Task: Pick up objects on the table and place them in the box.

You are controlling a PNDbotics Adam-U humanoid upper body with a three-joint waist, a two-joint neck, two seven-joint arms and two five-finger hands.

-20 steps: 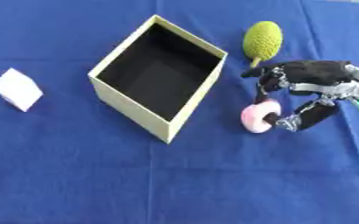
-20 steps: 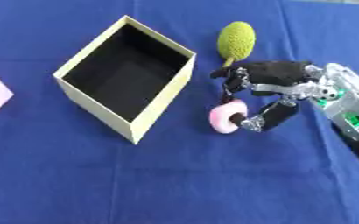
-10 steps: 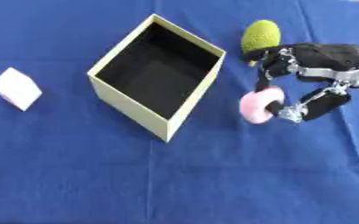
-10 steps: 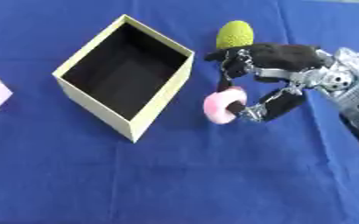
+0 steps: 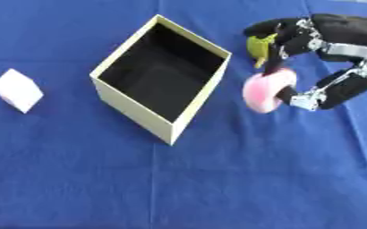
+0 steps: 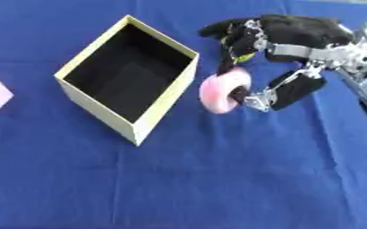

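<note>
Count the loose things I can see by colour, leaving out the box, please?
Pink: 1, the ring held in the robot hand
Yellow-green: 1, the bumpy fruit mostly hidden behind that hand
White: 1, the block on the cloth
Total: 3

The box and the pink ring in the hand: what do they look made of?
The box looks like matte cream cardboard: thin flat walls, crisp corners, dark inside. The pink ring, pinched by the right hand, looks like soft foam or plush: dull, rounded, no glare, though hard matte plastic is possible.
</note>
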